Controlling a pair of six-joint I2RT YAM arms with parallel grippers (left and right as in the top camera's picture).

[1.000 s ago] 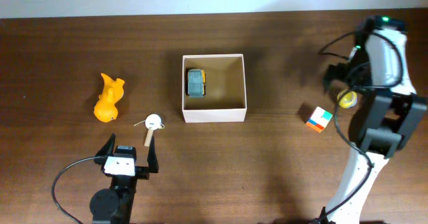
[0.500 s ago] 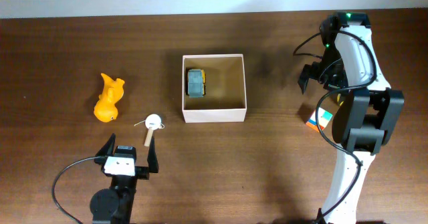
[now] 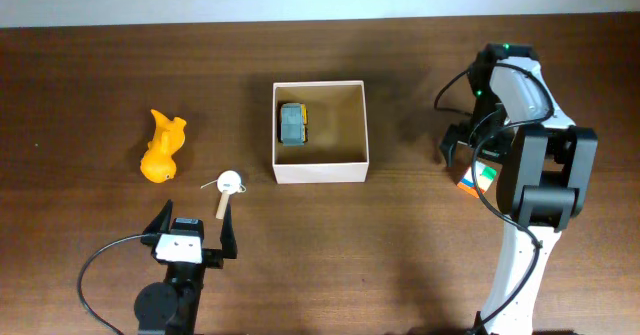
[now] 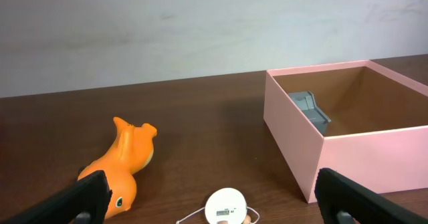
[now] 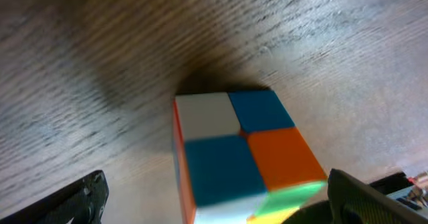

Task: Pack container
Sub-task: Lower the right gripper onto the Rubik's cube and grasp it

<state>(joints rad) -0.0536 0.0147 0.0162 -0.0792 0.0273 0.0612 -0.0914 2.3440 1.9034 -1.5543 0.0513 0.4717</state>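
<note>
The container (image 3: 320, 171), a pink-walled square box with a tan inside, sits at mid table and holds a grey and yellow toy car (image 3: 293, 124). In the left wrist view the container (image 4: 374, 157) is at right, with the car (image 4: 311, 107) inside. A coloured cube (image 3: 478, 178) lies right of the container. My right gripper (image 3: 462, 153) is open, low over the cube (image 5: 241, 150), one finger on each side (image 5: 214, 200). My left gripper (image 3: 192, 230) is open and empty near the front edge (image 4: 214, 200).
An orange animal toy (image 3: 163, 146) lies at the left, also in the left wrist view (image 4: 120, 160). A small white disc with a string and wooden stick (image 3: 229, 182) lies just ahead of the left gripper (image 4: 227, 205). A pale wall runs behind the table.
My right arm has swung left and down, bringing its gripper from beside the cube to low over it. The left arm and the toys have not moved.
</note>
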